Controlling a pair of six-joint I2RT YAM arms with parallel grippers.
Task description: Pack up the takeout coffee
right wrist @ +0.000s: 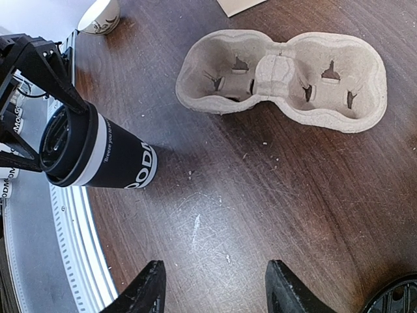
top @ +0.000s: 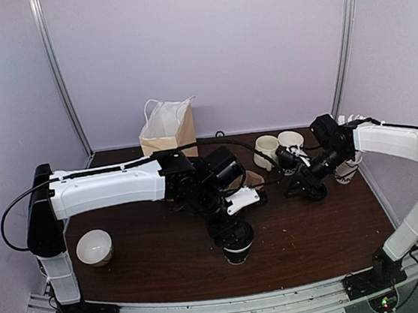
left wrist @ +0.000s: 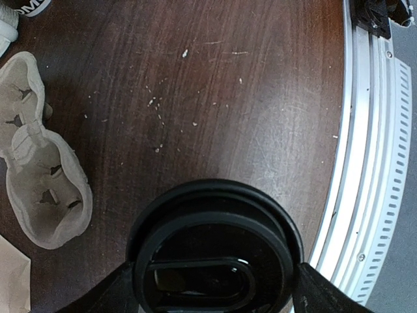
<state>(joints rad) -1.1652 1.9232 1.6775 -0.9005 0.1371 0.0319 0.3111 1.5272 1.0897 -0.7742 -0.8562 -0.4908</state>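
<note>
The takeout coffee [top: 236, 245], a paper cup with a black lid and white lettering on its black band, stands upright on the table near the front edge. My left gripper [top: 229, 230] is open around it from above. In the left wrist view the black lid [left wrist: 215, 254] fills the space between my fingers [left wrist: 111, 293], which touch its rim on both sides. The right wrist view shows the cup [right wrist: 98, 153] at the left. My right gripper [right wrist: 221, 290] is open and empty above bare table, to the right of the cup [top: 303, 183].
A two-slot pulp cup carrier [right wrist: 283, 78] lies on the table behind the cup, also in the left wrist view [left wrist: 39, 169]. A brown paper bag [top: 166, 127] stands open at the back. White mugs [top: 277, 147] stand back right. A white cup [top: 95, 247] sits front left. The metal rail [left wrist: 371, 163] marks the table's front edge.
</note>
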